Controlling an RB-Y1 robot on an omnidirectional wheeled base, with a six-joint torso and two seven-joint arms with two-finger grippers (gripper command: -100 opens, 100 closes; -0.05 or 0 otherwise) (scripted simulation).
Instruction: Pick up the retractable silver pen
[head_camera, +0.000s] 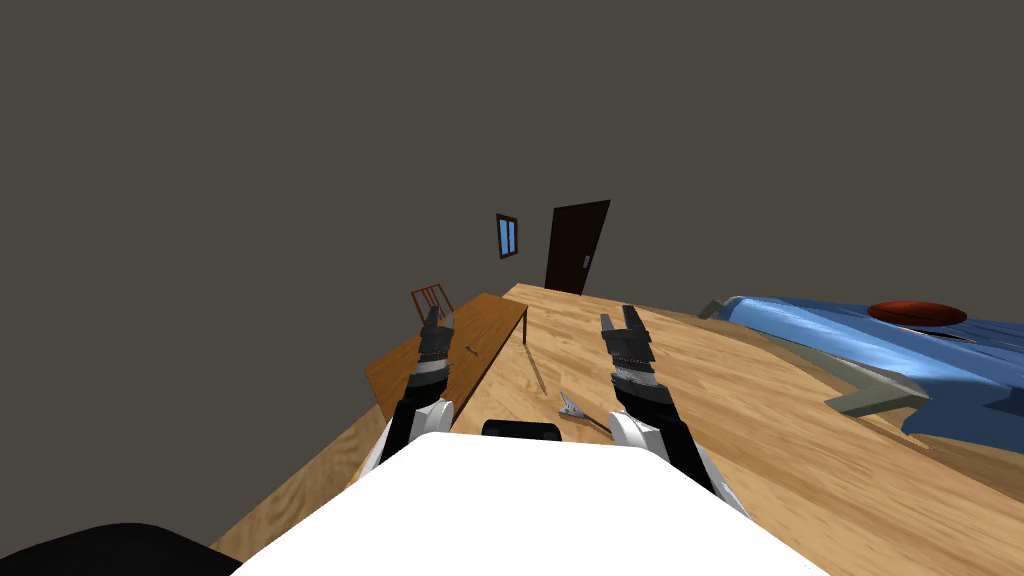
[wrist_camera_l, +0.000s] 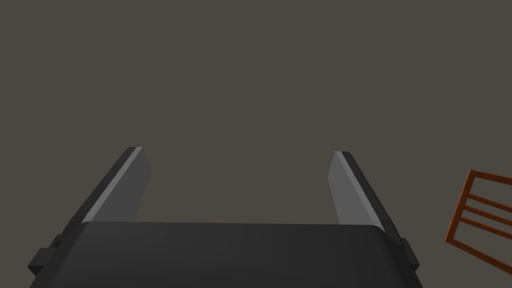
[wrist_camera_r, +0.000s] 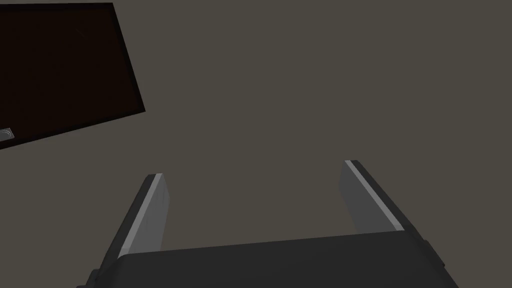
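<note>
A small thin silver pen (head_camera: 469, 349) lies on the brown wooden table (head_camera: 495, 320) ahead of me on the left. My left gripper (head_camera: 438, 318) is raised over the table's near half, just left of the pen and apart from it. In its wrist view the left gripper (wrist_camera_l: 238, 150) is open with nothing between the fingers, facing a grey wall. My right gripper (head_camera: 619, 315) hangs over the wooden floor to the right of the table. The right gripper (wrist_camera_r: 252, 168) is also open and holds nothing.
A brown slatted chair (head_camera: 432, 298) (wrist_camera_l: 480, 220) stands at the table's far side. A dark door (head_camera: 577, 245) (wrist_camera_r: 60, 70) and a small window (head_camera: 508, 235) are in the far wall. A blue bed (head_camera: 880, 350) lies right, and a small grey object (head_camera: 570, 405) is on the floor.
</note>
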